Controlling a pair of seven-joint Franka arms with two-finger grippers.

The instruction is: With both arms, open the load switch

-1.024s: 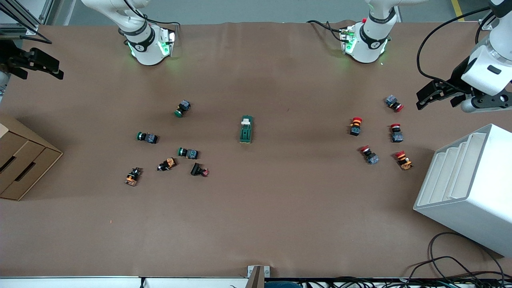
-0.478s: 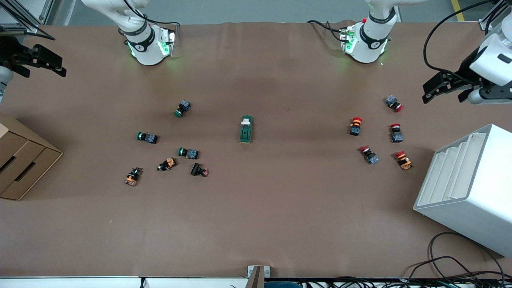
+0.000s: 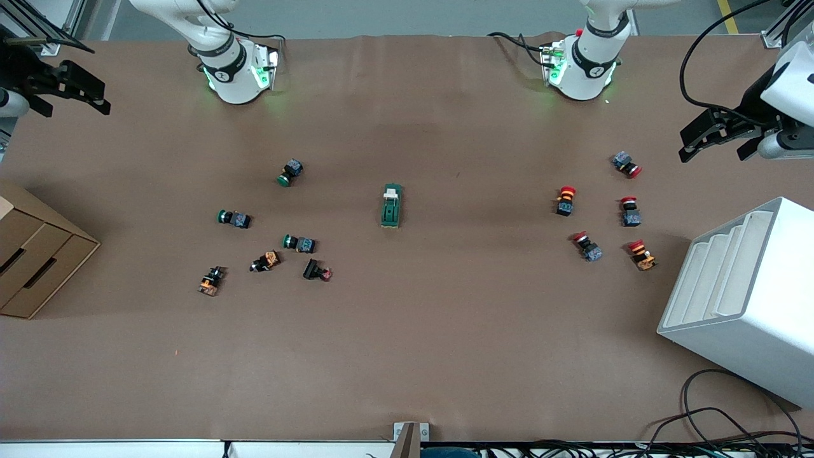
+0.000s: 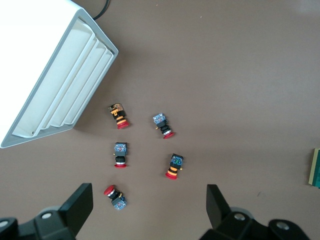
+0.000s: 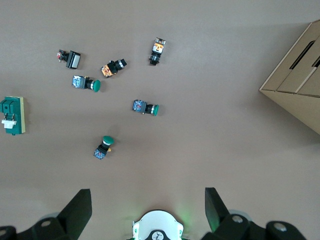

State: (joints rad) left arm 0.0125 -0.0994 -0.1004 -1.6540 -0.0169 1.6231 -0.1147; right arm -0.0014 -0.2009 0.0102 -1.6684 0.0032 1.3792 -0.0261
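The light is even and bright, coming from above. Shadows on the brown table [image 3: 407,356] are soft and short. A wide, faint shadow lies beside the cardboard box [image 3: 35,254] and the white rack [image 3: 750,331]. Green light glows at the arm bases [image 3: 254,73]. All views are sharp, with no glare.

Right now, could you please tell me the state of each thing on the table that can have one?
Dark-green oblong load switch: flat on the table, untouched.
Left gripper: open, empty, above the red-capped push buttons.
Right gripper: open, empty, over the table's edge.
Brown cardboard drawer box: drawers shut.
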